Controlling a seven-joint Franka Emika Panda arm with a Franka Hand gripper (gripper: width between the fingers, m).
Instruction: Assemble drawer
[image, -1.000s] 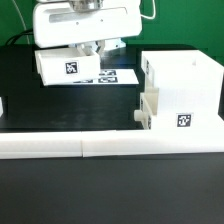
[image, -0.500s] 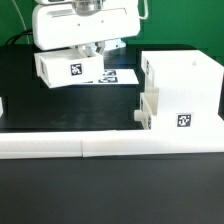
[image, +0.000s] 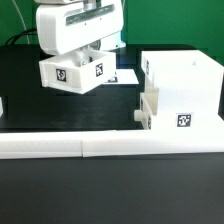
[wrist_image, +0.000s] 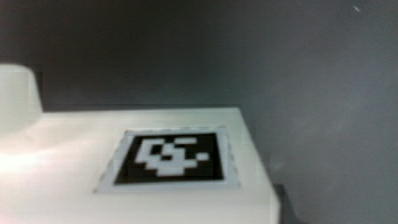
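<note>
My gripper (image: 93, 56) is shut on a small white open-topped tray (image: 76, 79) and holds it tilted above the black table, to the exterior view's left of the housing. Two square tags show on the tray's sides. The large white cube-like housing (image: 188, 78) stands at the exterior view's right, tag on its front. A second small tray (image: 147, 112) sticks out of the housing's left side. In the wrist view the held tray (wrist_image: 71, 150) fills the lower left of the frame with one tag (wrist_image: 173, 157) on it; my fingers are not seen there.
Long low white bars (image: 110, 146) run across the front of the table. The marker board (image: 125, 77) lies flat behind the held tray, partly hidden by it. A white block (image: 2, 104) sits at the exterior view's left edge.
The held tray has turned and tilted, so two tagged sides now show. The gripper has shifted slightly, at about the same height. The housing has not moved.
</note>
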